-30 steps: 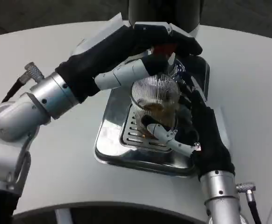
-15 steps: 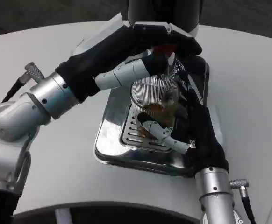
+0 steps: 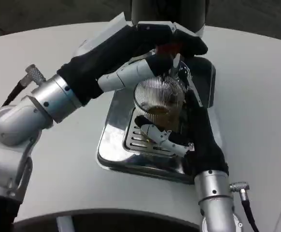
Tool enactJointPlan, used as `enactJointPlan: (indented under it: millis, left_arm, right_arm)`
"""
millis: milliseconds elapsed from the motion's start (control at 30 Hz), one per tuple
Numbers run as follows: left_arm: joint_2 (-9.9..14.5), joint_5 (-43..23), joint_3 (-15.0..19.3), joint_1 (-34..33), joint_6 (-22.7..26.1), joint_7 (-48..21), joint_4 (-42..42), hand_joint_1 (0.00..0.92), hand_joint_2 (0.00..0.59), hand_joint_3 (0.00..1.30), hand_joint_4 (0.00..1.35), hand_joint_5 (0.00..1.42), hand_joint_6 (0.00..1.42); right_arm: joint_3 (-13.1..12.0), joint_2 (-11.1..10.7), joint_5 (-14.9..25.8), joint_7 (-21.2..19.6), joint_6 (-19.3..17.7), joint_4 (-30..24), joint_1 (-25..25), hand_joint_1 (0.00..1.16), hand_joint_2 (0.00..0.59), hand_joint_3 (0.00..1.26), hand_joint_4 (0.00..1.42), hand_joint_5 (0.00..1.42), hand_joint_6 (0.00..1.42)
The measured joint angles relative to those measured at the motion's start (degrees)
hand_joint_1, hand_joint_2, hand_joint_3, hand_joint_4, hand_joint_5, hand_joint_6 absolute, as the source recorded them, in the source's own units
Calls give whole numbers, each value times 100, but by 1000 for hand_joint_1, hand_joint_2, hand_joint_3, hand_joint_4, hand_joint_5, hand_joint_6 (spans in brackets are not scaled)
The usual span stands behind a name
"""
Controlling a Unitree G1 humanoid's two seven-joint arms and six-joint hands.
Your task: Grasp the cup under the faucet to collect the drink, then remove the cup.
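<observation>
Sliding left since earlier, the right hand [image 3: 191,133] closes in on the ribbed cup [image 3: 159,99] (amber drink inside) over the drip tray [image 3: 114,145]; left hand [image 3: 140,53] presses the dispenser lever [image 3: 172,48].

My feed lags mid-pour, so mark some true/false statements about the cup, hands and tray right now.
1. The ribbed clear glass cup stands on the shiny metal drip tray. True.
2. The cup is empty. False: brownish drink shows inside.
3. The right hand closes in on the cup. True.
4. The left hand rests flat on the white table. False: it reaches up at the dark dispenser.
</observation>
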Motion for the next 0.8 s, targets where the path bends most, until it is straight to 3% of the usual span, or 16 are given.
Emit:
enactJointPlan:
  millis: [433, 633, 800]
  left_arm:
    - [1, -43, 39, 106, 279, 189, -196, 0, 49, 476, 327, 307, 184]
    - [1, -112, 115, 273, 508, 230, -428, 0, 51, 418, 248, 229, 129]
    - [0, -243, 161, 389, 674, 241, -562, 0, 51, 283, 90, 146, 70]
  right_arm:
    - [42, 35, -46, -239, -27, 169, -95, 843, 165, 230, 384, 434, 409]
    - [36, 38, -59, -313, -36, 256, -177, 856, 169, 335, 454, 505, 455]
    - [37, 41, -62, -340, -65, 289, -191, 870, 172, 401, 487, 550, 501]
